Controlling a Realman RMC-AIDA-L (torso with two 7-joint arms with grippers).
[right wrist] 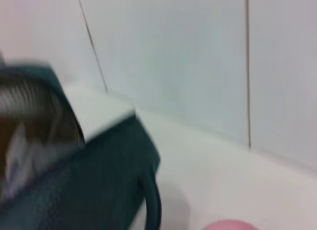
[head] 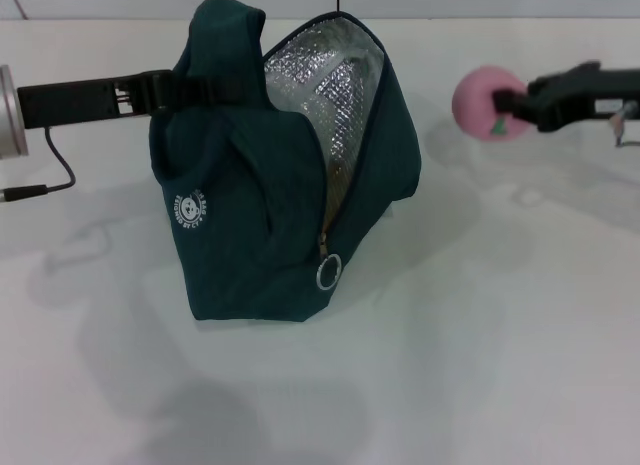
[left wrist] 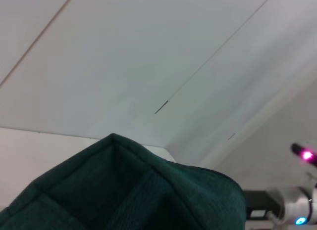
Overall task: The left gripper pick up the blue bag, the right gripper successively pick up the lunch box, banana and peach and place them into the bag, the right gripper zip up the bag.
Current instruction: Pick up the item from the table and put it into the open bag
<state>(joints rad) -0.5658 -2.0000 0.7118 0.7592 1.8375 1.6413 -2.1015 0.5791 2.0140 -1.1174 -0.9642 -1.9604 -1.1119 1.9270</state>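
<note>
The blue bag [head: 280, 205] stands on the white table, its mouth open and the silver foil lining [head: 325, 80] showing. My left gripper [head: 170, 90] comes in from the left and is shut on the bag's strap at its top left. To the right of the bag, my right gripper [head: 506, 105] hangs above the table, shut on the pink peach [head: 480, 95]. The zipper's ring pull [head: 329, 272] hangs low on the bag's front. The left wrist view shows the bag's top [left wrist: 129, 190]. The right wrist view shows the bag [right wrist: 99, 175] and the peach's edge [right wrist: 230, 225]. The lunch box and banana are out of view.
The white table [head: 480, 365] spreads in front of and to the right of the bag. A black cable [head: 50, 175] trails from the left arm near the table's left edge. A pale wall stands behind the table.
</note>
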